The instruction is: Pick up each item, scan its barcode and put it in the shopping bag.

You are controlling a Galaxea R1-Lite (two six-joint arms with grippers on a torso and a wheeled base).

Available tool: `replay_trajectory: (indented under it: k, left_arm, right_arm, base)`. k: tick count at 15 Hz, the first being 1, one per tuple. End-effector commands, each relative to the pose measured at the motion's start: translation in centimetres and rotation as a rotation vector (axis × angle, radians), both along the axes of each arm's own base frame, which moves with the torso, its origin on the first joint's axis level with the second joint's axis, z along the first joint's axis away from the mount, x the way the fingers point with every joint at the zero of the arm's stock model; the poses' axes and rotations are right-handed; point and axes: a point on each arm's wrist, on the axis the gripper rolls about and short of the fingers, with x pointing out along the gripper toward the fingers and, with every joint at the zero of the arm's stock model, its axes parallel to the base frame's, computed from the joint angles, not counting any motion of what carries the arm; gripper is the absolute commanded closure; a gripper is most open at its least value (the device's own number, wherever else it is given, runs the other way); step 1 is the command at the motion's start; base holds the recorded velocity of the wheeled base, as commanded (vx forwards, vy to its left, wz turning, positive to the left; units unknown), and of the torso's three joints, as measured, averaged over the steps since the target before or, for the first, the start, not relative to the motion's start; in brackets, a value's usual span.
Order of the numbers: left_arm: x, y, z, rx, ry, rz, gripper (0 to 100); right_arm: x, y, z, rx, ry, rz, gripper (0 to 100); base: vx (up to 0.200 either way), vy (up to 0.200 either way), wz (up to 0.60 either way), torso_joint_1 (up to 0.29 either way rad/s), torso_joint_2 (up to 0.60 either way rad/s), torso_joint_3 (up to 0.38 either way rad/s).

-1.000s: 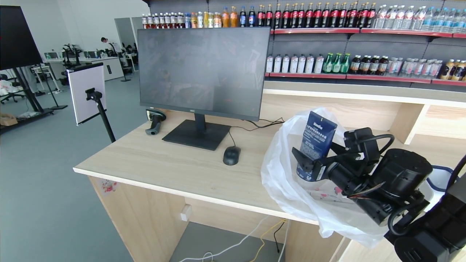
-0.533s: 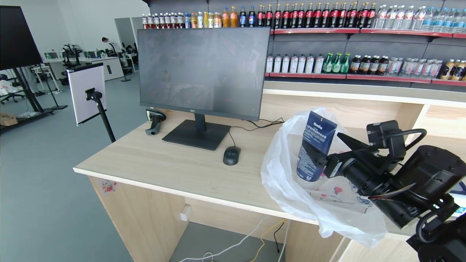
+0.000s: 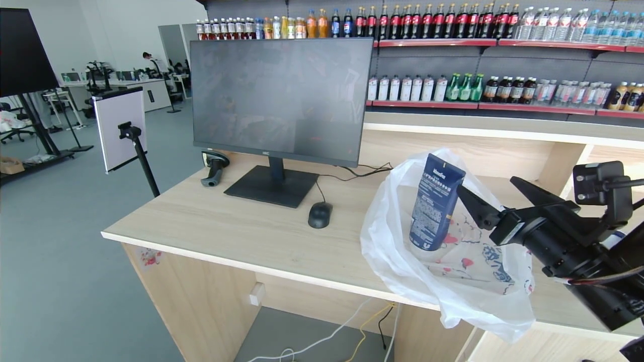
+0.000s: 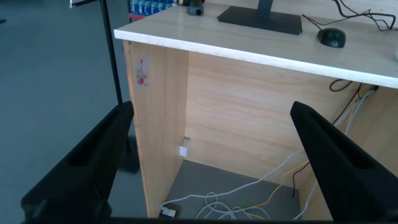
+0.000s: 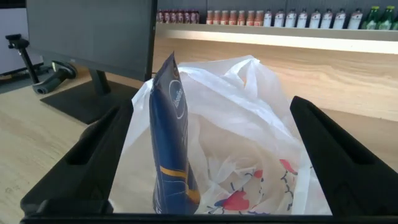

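**benchrat:** Head cam first. Why is the dark blue squeeze tube (image 3: 435, 208) standing upright like that?

**gripfan:** We reckon the white see-through plastic shopping bag (image 3: 402, 271) is propping it up. The bag sits on the right of the light wooden counter (image 3: 226, 226) and slumps over the near edge. The tube is inside it, so that item looks bagged to us. The right gripper (image 3: 486, 186) is just right of the tube, jaws spread wide and empty, not touching it. The dark handheld scanner (image 3: 214, 168) lies far left beside the black monitor (image 3: 279, 98), well apart from the bag.

**benchrat:** And the left wrist cam?

**gripfan:** The left gripper (image 4: 211, 109) is spread wide too, holding nothing. It's low down, facing the counter's side panel, with cables (image 4: 214, 202) coiled on the floor beyond. We'd guess it's parked out of the way.

**benchrat:** Right wrist cam?

**gripfan:** The tube shows edge-on ahead of the open jaws, with the bag billowing round it. The tube's foot is hidden behind the gripper's black edge. We can't spot a barcode, and we can't tell whether anything else lies under the plastic.
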Motion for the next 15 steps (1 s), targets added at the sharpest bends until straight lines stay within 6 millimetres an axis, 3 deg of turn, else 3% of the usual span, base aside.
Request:
replay_trajectory:
  k: [1, 9, 15]
  left_arm:
    - [0.0, 0.0, 0.0, 0.001, 0.0, 0.0, 0]
    - [0.0, 0.0, 0.0, 0.001, 0.0, 0.002, 0]
    - [0.0, 0.0, 0.0, -0.004, -0.002, 0.002, 0]
  right_arm:
    - [-0.4, -0.3, 0.5, 0.007, -0.022, -0.006, 0]
    - [-0.8, -0.5, 0.6, 0.008, -0.026, -0.008, 0]
    - [-1.4, -0.7, 0.2, 0.002, -0.007, -0.008, 0]
  base:
    - [0.0, 0.0, -0.6, 0.012, 0.0, 0.002]
    - [0.0, 0.0, -0.6, 0.002, 0.0, 0.002]
    - [0.0, 0.0, 0.0, 0.0, 0.0, 0.0]
